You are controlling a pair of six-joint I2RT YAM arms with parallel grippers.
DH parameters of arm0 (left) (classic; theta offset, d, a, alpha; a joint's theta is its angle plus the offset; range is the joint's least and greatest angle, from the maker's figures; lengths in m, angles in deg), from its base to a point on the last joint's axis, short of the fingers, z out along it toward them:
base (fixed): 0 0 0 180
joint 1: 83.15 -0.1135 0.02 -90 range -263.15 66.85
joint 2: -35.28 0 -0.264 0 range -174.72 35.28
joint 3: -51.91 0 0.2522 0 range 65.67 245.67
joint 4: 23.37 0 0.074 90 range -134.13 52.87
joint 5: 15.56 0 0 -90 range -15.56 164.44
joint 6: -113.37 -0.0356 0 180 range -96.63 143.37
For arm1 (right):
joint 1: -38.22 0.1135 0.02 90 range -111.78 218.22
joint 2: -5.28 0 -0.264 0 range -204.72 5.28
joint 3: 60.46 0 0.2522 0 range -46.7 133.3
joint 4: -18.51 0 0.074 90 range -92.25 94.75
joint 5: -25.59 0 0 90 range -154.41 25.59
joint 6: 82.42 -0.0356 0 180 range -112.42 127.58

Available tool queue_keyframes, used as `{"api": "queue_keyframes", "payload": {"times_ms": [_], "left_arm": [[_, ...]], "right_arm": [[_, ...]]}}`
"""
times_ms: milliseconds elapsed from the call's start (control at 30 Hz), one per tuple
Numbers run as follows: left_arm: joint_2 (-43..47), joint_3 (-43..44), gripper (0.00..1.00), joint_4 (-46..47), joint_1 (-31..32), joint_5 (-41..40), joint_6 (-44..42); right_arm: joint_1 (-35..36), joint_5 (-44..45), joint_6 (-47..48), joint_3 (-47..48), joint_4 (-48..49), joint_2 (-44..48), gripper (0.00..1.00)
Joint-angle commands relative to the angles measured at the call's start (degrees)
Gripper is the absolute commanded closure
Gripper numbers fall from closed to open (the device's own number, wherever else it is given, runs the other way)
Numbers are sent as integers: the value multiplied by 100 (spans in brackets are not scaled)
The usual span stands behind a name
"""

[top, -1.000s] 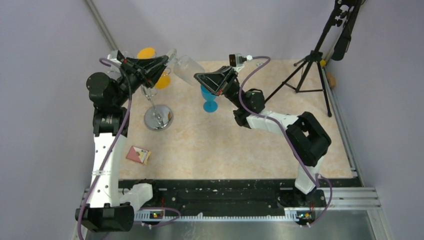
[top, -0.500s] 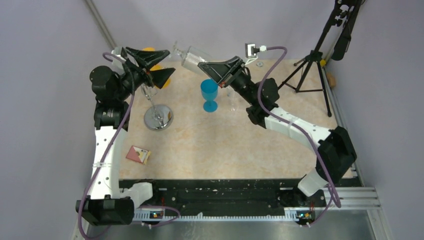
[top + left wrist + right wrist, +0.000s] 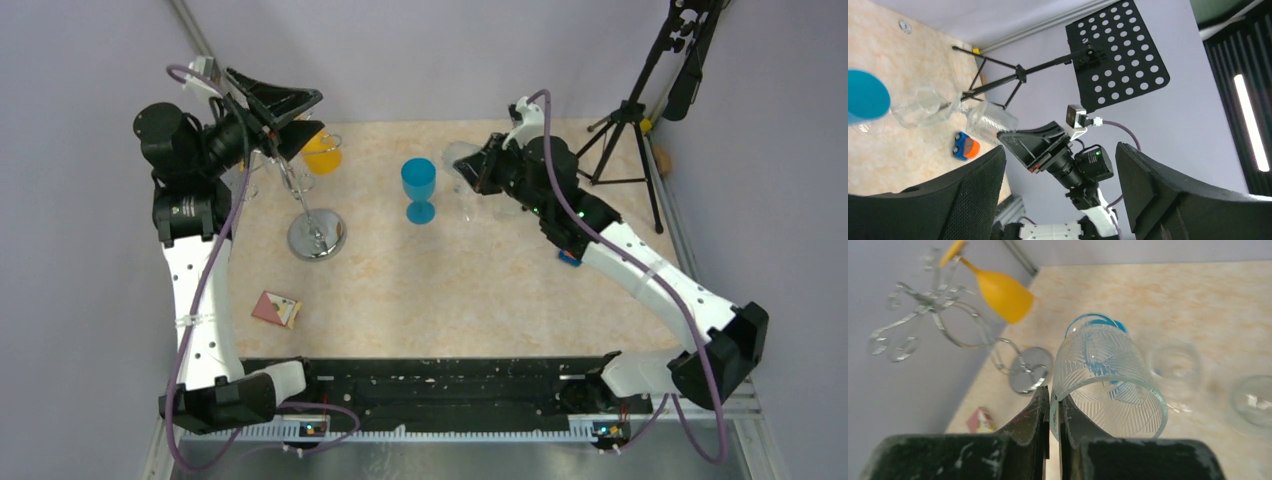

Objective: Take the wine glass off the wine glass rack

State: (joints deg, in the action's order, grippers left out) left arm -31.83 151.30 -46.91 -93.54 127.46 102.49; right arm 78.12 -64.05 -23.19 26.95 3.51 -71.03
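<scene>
The chrome wine glass rack [image 3: 300,190] stands at the back left on its round base [image 3: 316,237]. An orange wine glass [image 3: 322,155] hangs upside down from one arm. My left gripper [image 3: 315,112] is open just above that glass, with nothing between its fingers [image 3: 973,195]. My right gripper [image 3: 1054,405] is shut on the rim of a clear cut-pattern wine glass [image 3: 1108,385]. It holds that glass tilted above the table, right of the blue goblet [image 3: 418,190]. In the right wrist view the rack [image 3: 943,322] and the orange glass [image 3: 1003,292] are far off to the left.
Two more clear glasses [image 3: 1175,367] [image 3: 1255,402] stand on the table near the held one. A small card [image 3: 275,310] lies front left, and a blue and orange toy car [image 3: 965,146] lies under the right arm. A black tripod [image 3: 625,140] stands at the back right.
My left gripper opened, let go of the clear glass and drew back left over the rack. My right arm carried the glass right and down, past the blue goblet.
</scene>
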Motion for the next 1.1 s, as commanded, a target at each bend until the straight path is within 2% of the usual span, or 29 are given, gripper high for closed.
{"api": "queue_keyframes", "payload": {"times_ms": [0,133,267,400,533,633,833,1067], "left_arm": [[-129,1121,16,-1165,-24,-17,-1884],[-228,1255,16,-1490,-20,-143,-2108],[-232,1289,16,-1619,2,-246,-2213],[-219,1345,16,-1733,13,-336,-2236],[-135,1315,16,-1820,13,-409,-2251],[-25,1228,16,-1924,4,-503,-2300],[94,1124,16,-2002,1,-572,-2337],[212,1101,16,-2200,2,-718,-2506]], "right_arm": [[-211,892,917,543,-1688,721,100],[-211,1687,1326,842,-2689,775,100],[-224,2234,1228,1150,-3610,534,100],[-572,1902,928,1423,-4531,-61,100],[-870,1013,902,1354,-4531,-599,100],[-899,687,919,1283,-4532,-1028,100],[-901,603,1005,1163,-4347,-1564,100],[-905,595,1362,1364,-4617,-2073,100]]}}
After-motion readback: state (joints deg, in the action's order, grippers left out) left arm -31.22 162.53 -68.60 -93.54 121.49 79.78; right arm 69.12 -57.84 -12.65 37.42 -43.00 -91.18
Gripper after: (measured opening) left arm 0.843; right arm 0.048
